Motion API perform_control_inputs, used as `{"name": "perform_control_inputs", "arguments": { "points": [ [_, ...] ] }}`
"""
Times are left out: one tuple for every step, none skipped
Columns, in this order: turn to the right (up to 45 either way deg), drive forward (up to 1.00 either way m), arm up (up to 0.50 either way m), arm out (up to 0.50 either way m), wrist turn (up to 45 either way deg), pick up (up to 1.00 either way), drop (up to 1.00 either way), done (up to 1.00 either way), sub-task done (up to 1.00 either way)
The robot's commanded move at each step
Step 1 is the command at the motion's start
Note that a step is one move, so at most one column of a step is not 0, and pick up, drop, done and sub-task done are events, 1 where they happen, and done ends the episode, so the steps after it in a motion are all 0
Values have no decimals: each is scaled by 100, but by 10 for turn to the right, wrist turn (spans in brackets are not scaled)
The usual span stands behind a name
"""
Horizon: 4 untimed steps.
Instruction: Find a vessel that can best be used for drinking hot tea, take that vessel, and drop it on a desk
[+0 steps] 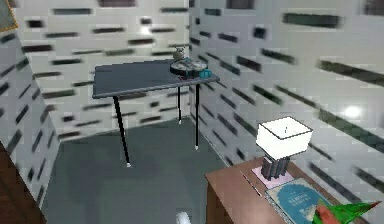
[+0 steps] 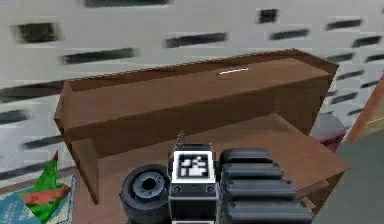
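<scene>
A brown wooden desk [image 2: 200,100] with a raised back and side boards spans the arm side view; its corner [image 1: 235,190] reappears at the forward view's lower right. My arm rises at the bottom edge with a white marked square [image 2: 192,168], and the gripper's dark round body [image 2: 148,190] sits left of it over the desk top. Its far end is unclear, so I cannot tell whether it holds anything. On the far blue-grey table [image 1: 130,80], a grey round thing [image 1: 184,68] and a small teal thing [image 1: 203,72] sit at its right end.
A white-shaded lamp [image 1: 281,140], a flat blue book or magazine [image 1: 300,198] and a green and red thing [image 1: 345,213] stand on the desk; the green and red thing [image 2: 45,185] also lies at the arm side view's lower left. Open grey floor [image 1: 120,185] leads to the table.
</scene>
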Motion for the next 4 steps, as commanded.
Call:
{"name": "perform_control_inputs", "arguments": {
  "points": [
    [0,0,0,30,0,0,0,0,0],
    [0,0,0,0,450,0,0,0,0],
    [0,0,0,0,210,0,0,0,0],
    [0,0,-12,0,0,0,0,0,0]
  ]
}}
